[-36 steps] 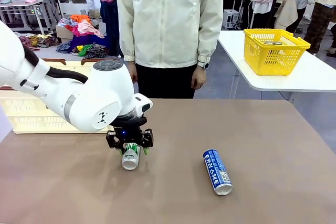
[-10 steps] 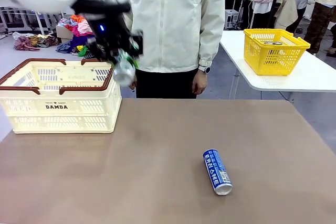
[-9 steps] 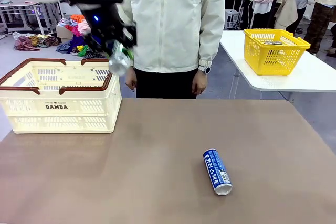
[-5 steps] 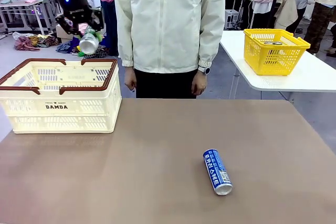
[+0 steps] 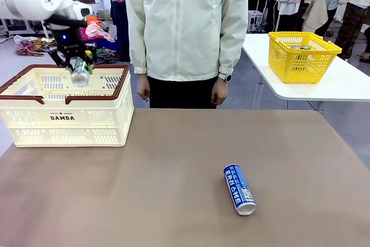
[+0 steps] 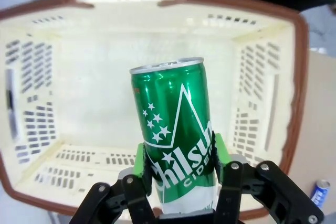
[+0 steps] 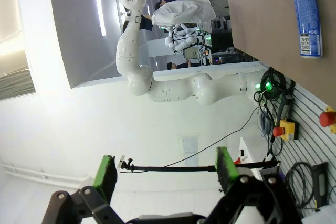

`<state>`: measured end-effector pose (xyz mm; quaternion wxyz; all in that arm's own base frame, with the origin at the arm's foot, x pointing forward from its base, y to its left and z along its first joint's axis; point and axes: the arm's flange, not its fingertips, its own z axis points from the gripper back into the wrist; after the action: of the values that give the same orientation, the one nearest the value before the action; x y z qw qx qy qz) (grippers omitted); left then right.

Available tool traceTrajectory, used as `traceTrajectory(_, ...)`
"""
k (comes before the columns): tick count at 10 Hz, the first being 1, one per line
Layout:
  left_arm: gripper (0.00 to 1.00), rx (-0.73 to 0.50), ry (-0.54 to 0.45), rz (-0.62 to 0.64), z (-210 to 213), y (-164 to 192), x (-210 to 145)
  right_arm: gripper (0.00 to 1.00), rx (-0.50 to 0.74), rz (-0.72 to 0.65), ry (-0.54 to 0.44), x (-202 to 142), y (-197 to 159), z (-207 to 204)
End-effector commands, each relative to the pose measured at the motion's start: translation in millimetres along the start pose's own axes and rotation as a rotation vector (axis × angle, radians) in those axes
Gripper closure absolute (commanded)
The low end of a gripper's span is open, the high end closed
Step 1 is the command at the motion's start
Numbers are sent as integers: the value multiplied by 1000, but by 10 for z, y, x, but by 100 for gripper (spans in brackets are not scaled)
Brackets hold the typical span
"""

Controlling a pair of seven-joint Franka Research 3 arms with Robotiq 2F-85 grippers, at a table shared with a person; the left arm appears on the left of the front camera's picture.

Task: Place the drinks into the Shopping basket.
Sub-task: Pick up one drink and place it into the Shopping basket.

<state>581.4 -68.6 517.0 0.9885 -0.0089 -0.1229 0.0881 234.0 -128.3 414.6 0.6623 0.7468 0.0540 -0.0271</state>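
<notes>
My left gripper (image 5: 80,67) hangs over the cream Shopping basket (image 5: 63,121), shut on a green can (image 5: 80,75). In the left wrist view the green can (image 6: 176,135) sits clamped between the green pads (image 6: 140,162), its silver top pointing toward the far side of the empty basket (image 6: 47,98). A blue can with white lettering (image 5: 239,188) lies on its side on the brown table, right of centre; the same blue can (image 7: 307,16) appears at the top right of the right wrist view. My right gripper (image 7: 165,174) is open, holding nothing, raised well off the table.
A person in a pale jacket (image 5: 186,24) stands at the far edge of the table, hands down. A small yellow basket (image 5: 302,56) sits on a white table at the back right. Brown tabletop (image 5: 173,189) stretches bare between basket and blue can.
My left gripper has carried the green can leftward and up, from beside the basket's right end to above its inside. The blue can has not moved.
</notes>
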Motion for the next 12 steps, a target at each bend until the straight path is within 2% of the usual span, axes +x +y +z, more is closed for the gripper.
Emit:
traceTrajectory(1,100,25,-33,-26,-131,-46,-84,0,10,-19,-4,8,68,-17)
traceTrajectory(3,100,32,-4,-68,-288,-78,-107,0,10,-19,-4,8,68,-17)
traceTrajectory(8,100,49,1,-75,-564,-151,-176,0,10,-19,-4,8,68,-17)
traceTrajectory(9,47,47,6,-84,-578,-159,-177,0,10,-19,-4,8,68,-17)
traceTrajectory(10,0,51,5,-85,-567,-176,-174,0,10,-19,-4,8,68,-17)
traceTrajectory(12,0,46,0,-85,-551,-172,-165,0,10,-19,-4,8,68,-17)
